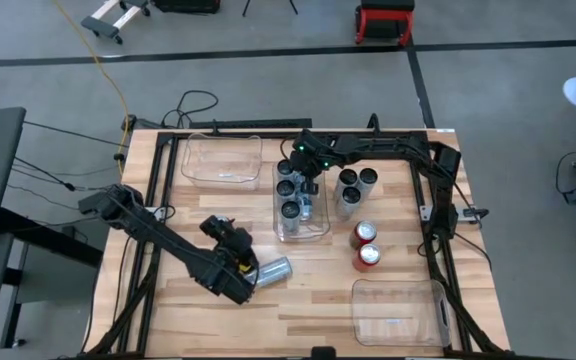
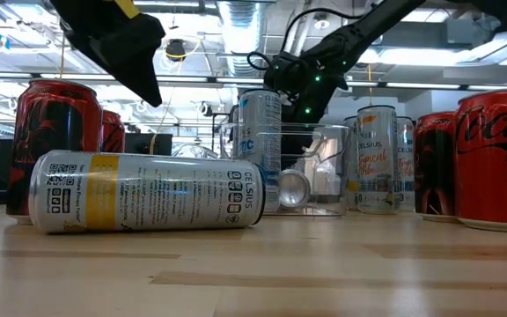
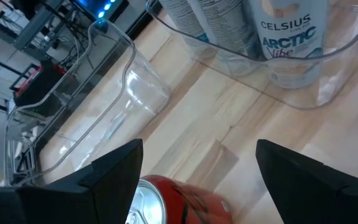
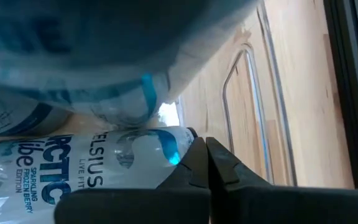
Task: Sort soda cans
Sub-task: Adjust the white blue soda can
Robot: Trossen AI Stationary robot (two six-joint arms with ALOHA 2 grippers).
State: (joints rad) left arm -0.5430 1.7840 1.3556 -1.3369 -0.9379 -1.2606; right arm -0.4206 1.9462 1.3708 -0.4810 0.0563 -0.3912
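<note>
Two robot arms sort soda cans on a wooden table [image 1: 298,300]; the right gripper [image 1: 306,172], its fingers pressed together and holding nothing, hangs over the middle bin [image 1: 302,236], where white cans [image 1: 290,198] stand packed upright; the left gripper [image 1: 236,262], fingers spread apart and empty, hovers above red cans [image 2: 55,145] near the front left, one red can [image 3: 166,200] showing just beneath it; a silver can [image 1: 271,271] lies on its side just beside that gripper; more tall cans [image 1: 356,186] stand beside the middle bin, and two red cans [image 1: 365,246] sit nearer the front right bin [image 1: 400,318]; the back bin [image 1: 220,160] looks empty. The risk: the shut right fingers, so close among the packed cans, could knock one over; the left gripper could bump the lying can and send it rolling.
</note>
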